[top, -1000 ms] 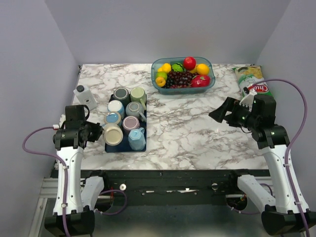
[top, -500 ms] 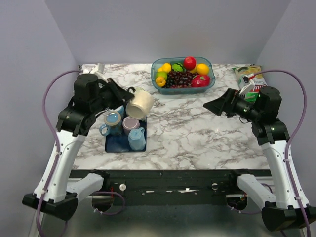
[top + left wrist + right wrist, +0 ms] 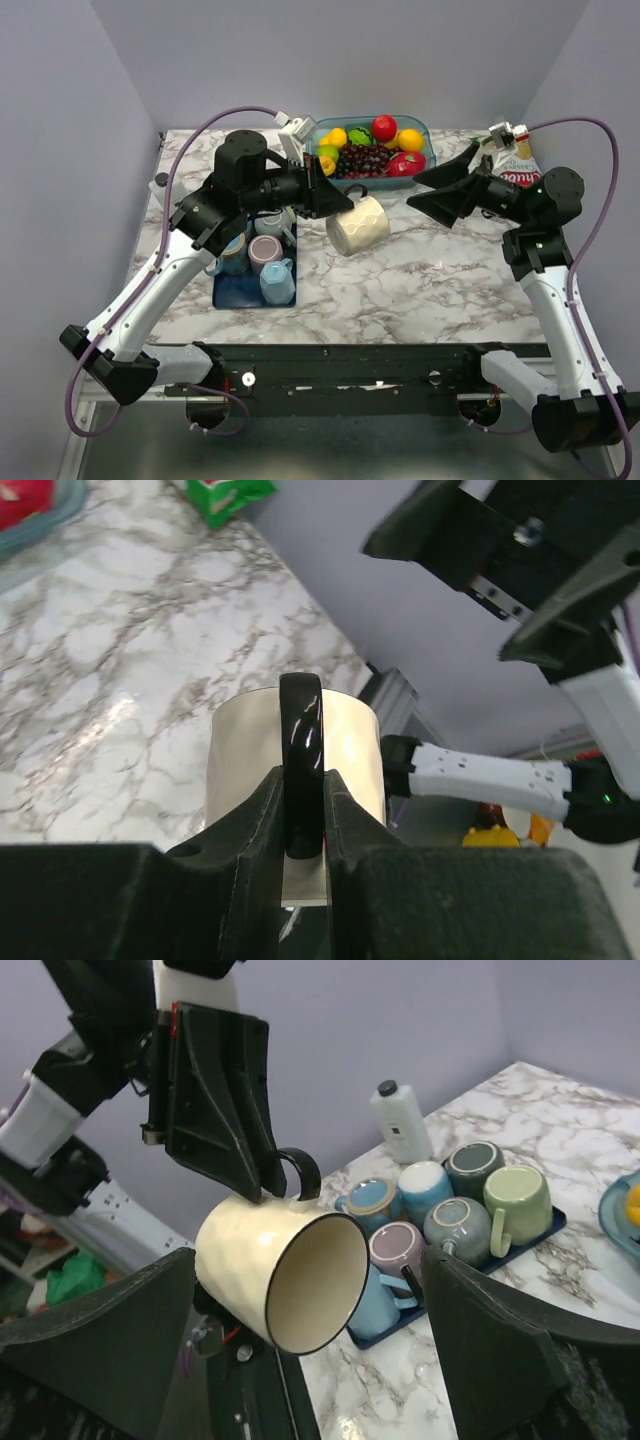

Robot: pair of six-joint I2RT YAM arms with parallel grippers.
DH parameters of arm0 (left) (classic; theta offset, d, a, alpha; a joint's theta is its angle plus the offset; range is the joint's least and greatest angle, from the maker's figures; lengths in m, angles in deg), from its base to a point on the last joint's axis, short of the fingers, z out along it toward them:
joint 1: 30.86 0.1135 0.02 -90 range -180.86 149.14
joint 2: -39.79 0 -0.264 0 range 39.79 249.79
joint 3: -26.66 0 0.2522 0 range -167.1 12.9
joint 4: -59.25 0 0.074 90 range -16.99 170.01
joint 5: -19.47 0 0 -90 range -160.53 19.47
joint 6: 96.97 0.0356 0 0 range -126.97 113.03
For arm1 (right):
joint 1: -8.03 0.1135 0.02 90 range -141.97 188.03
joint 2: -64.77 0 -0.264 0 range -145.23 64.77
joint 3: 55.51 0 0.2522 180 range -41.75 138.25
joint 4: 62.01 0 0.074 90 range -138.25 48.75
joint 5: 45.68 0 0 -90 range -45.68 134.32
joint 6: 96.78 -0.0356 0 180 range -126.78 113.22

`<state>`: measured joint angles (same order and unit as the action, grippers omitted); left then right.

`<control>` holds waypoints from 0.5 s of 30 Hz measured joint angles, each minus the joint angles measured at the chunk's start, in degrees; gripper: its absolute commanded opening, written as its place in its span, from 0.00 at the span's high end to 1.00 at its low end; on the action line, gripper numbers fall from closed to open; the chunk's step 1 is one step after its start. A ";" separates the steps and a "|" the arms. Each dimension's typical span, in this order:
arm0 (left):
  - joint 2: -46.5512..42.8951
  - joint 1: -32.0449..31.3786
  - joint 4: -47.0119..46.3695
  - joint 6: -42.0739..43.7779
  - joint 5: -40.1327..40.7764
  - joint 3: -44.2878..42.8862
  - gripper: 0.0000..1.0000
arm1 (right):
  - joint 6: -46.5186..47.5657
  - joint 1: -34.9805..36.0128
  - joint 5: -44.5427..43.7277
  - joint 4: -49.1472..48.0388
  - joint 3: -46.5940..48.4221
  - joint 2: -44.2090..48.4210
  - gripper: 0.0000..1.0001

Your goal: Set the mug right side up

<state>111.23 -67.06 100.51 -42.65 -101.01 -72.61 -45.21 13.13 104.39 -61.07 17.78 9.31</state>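
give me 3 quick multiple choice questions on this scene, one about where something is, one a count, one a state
1. Where is the cream mug?
A. standing in the blue tray
B. in the air, held by its black handle in the left gripper
C. clamped in the right gripper

2. How many mugs sit in the blue tray?
A. four
B. seven
C. ten

3. How does the right gripper stand?
A. open, holding nothing
B. shut on the cream mug
C. shut on the blue tray

Key:
1 B, the left gripper pinches the handle, with the mug aloft.
2 B, the right wrist view shows seven.
3 A, its jaws are spread wide, clear of the mug.
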 measured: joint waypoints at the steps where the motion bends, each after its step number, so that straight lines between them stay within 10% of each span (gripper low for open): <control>1: 0.28 -0.50 -0.76 0.39 -1.38 -0.44 1.00 | -0.33 0.74 1.51 -1.62 0.52 -0.96 0.00; 15: 4.44 -5.84 -5.57 3.41 -14.14 -1.88 1.00 | 13.53 10.88 7.58 5.55 9.33 -7.89 0.15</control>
<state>115.67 -72.90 94.94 -39.24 -115.15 -74.49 -31.68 24.02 111.98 -55.52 27.11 1.42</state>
